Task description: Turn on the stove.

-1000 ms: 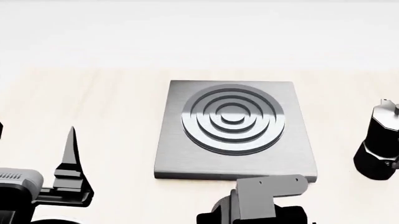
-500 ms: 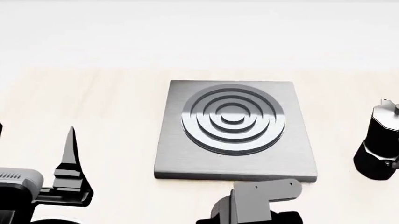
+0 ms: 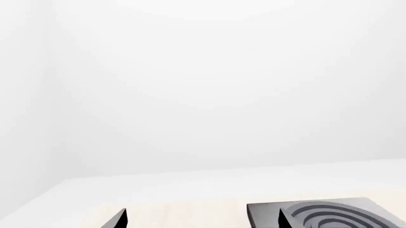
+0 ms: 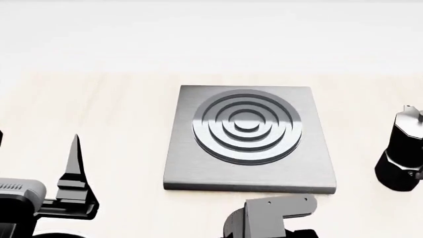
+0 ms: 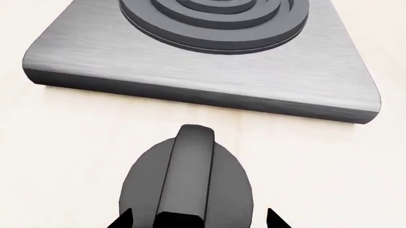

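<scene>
A square grey stove slab point(image 4: 249, 139) with raised ring burner point(image 4: 247, 126) lies mid-tabletop point(image 4: 112, 109). Its black ridged knob point(image 5: 185, 178) sits just in front, apart from the slab, between the spread, released fingertips point(image 5: 274, 218) of the right tool point(image 5: 197, 221). The left tool point(image 3: 199, 219) hangs released, apart on the left. A black moka pot point(image 4: 401, 156) stands right.

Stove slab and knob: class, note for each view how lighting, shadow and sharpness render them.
Head view: stove evenly lit, brushed sheen, barely any cast shadow, sharp. Right wrist view: knob looms large and dark, slightly soft at the edge of the frame. Left wrist view: mostly washed-out white, stove corner only.
</scene>
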Tool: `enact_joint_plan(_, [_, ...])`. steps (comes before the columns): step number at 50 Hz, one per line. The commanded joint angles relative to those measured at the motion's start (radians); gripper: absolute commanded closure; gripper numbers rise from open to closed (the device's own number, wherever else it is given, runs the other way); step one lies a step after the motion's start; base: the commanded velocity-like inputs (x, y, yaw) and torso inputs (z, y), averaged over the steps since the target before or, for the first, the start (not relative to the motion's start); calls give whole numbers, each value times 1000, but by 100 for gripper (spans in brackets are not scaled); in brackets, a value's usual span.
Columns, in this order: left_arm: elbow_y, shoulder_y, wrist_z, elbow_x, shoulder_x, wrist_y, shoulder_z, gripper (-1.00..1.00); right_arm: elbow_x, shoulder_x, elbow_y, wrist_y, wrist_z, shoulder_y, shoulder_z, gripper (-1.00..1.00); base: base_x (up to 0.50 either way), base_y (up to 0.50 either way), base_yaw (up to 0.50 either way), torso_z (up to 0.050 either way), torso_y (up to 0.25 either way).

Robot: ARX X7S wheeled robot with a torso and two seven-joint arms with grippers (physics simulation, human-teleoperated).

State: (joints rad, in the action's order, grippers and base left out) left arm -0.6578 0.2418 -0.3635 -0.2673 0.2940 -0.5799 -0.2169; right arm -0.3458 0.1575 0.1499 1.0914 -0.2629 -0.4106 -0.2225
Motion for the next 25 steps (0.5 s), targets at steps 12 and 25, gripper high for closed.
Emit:
enact_joint_plan(12, [6, 1, -7, -8, 6, 6, -4, -100, 9, 17, -28, 6, -41, -1, 19, -100, 0, 0, 0, 0, 0])
enact_joint_plan(25, [0, 3, -14, -14, 10, 3, -4, -100, 24, 34, 3, 21, -89, 4, 44, -100, 0, 0, 0, 0, 0])
